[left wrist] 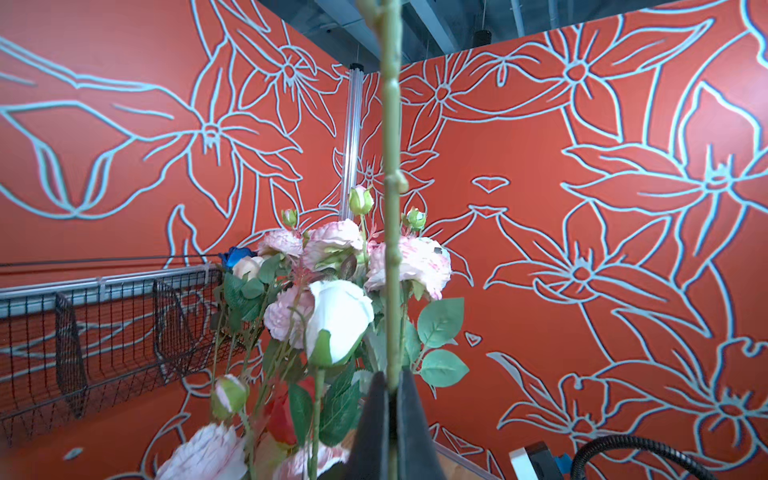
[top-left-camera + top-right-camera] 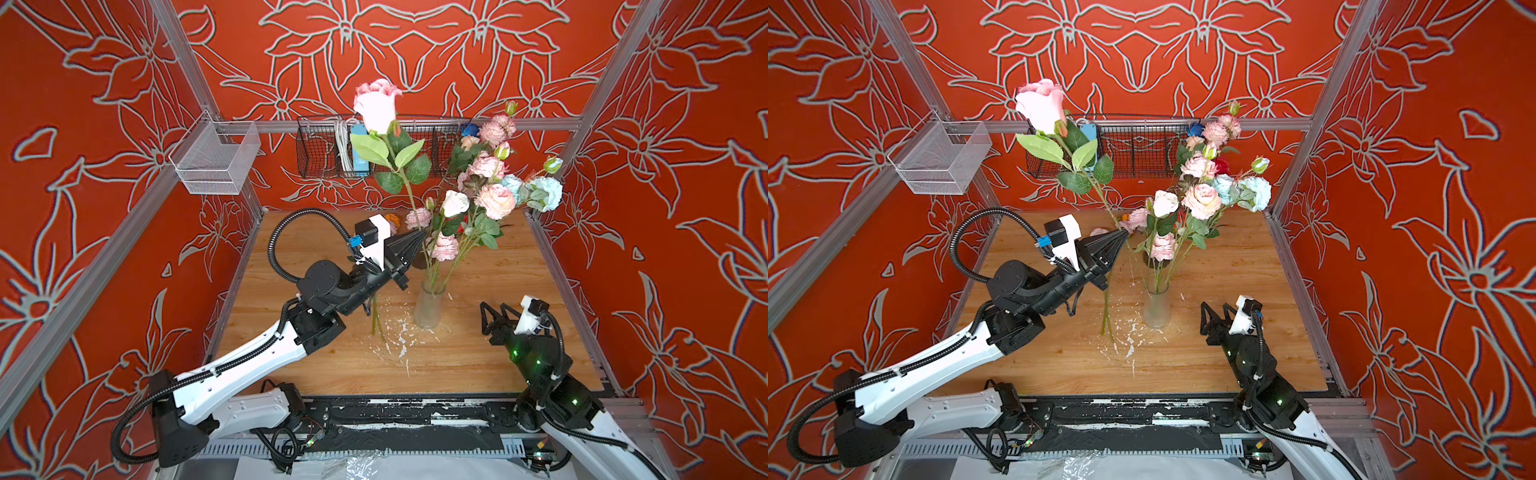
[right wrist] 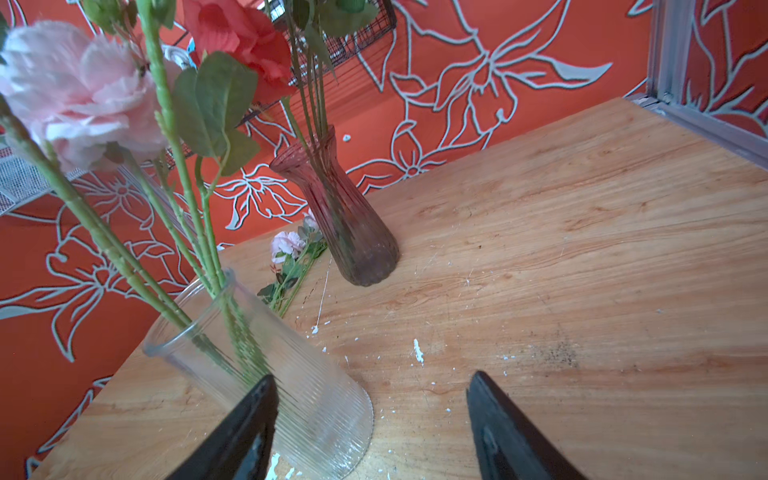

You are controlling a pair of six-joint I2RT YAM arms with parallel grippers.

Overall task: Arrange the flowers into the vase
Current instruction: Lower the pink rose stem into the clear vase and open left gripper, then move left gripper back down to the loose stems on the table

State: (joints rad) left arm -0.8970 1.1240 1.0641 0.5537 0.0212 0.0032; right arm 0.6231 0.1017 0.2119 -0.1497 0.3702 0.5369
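Tabletop [image 2: 498,365]: flowers [image 3: 79,91] are standing in the vase [image 2: 430,307]; left gripper [image 2: 424,234] is clenching another rose [image 2: 376,102] at eleven o'clock, right gripper [image 2: 492,318] gaping empty.

Both top views: overhead, looking down on the whole light wooden tabletop [image 2: 478,365]. Wrist views: close-in, right one low beside the clear ribbed vase [image 3: 316,399].

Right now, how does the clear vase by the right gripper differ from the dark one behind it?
The clear vase is colourless and nearly straight-sided with a wide mouth; the dark vase is purple-tinted, narrowing to a flared neck. The clear vase stands close to the right gripper; the dark vase stands farther back. Both stand on the wooden table and hold green stems.
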